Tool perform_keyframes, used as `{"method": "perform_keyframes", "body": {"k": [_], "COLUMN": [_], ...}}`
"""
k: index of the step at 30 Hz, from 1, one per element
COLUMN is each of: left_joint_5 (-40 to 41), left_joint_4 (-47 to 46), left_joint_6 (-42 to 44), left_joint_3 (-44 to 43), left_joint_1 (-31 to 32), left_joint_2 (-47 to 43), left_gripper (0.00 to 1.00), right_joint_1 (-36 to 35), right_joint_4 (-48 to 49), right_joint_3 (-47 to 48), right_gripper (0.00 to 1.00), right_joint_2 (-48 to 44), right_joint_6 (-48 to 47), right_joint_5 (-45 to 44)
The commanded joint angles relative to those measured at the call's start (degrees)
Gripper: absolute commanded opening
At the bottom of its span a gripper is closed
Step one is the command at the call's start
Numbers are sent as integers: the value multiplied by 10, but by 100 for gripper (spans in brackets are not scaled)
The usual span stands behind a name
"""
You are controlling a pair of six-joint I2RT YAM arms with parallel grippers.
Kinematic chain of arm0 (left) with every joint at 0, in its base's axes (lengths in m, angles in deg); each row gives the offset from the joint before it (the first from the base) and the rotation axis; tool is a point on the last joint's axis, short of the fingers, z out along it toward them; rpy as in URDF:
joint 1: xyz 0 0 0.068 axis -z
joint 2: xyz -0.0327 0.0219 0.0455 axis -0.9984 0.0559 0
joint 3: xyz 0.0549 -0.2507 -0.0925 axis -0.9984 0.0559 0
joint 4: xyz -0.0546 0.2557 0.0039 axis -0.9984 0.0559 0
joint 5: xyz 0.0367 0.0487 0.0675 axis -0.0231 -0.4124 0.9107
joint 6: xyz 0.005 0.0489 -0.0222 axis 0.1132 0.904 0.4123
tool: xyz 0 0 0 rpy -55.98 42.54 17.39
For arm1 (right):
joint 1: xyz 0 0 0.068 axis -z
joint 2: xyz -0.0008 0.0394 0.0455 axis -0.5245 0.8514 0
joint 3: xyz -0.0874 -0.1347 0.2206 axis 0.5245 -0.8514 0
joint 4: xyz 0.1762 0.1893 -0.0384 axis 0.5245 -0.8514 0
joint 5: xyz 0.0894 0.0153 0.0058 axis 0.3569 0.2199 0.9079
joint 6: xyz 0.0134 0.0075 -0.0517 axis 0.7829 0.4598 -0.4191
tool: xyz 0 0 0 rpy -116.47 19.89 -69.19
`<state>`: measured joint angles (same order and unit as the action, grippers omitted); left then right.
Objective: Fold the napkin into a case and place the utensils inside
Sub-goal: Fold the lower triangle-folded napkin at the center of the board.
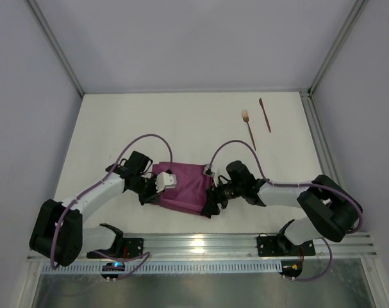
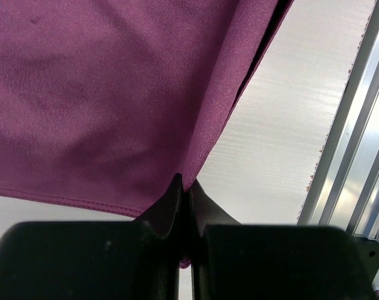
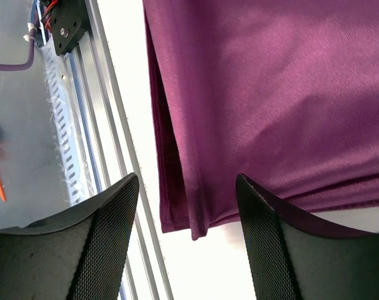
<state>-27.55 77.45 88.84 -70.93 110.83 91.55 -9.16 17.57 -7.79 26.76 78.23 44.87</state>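
The magenta-purple napkin point(image 1: 184, 186) lies folded in layers on the table between my two arms. My left gripper point(image 1: 157, 187) is shut on the napkin's point(image 2: 102, 100) left edge; a fold of cloth is pinched between its black fingers point(image 2: 170, 206). My right gripper point(image 1: 211, 204) stands open at the napkin's near right corner point(image 3: 195, 222), its jaws either side of the corner without touching it. The copper fork point(image 1: 248, 127) and the knife point(image 1: 264, 114) lie side by side at the far right of the table, well away from both grippers.
A metal rail point(image 1: 200, 244) runs along the table's near edge just in front of the napkin point(image 3: 108, 125). Frame posts rise at the far left and right corners. A ridge point(image 1: 316, 135) borders the table's right side.
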Motion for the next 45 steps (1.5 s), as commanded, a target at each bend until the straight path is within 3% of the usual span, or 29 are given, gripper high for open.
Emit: {"method": "perform_keyframes", "body": {"k": [1,21,26,37,45], "left_joint_5": [-21,-44,-46,-52,-53], "left_joint_4": [-5,5,11,20,26], "left_joint_6": [-18,-24,-24,-25,-23], "left_joint_3": [-30,-50,-52,-56,-61], "left_joint_1": [-10,-39,-40,-41,-41], "left_joint_2": [8,40,36,26,24], "left_gripper": [0,0,0,0,0], "right_joint_1": [-23,-172,-234,-328,-338], "right_joint_4": [26,75,67,99,83], "right_joint_3": [-2,-57,-60,-90,-65], "right_gripper": [68,69,69,70,68], "right_joint_2": [-28,-47,-73,-110,-58], "right_joint_6": [-14,-42,-76,-143,-138], "right_joint_5": [-38,-305,-429,-583,-618]}}
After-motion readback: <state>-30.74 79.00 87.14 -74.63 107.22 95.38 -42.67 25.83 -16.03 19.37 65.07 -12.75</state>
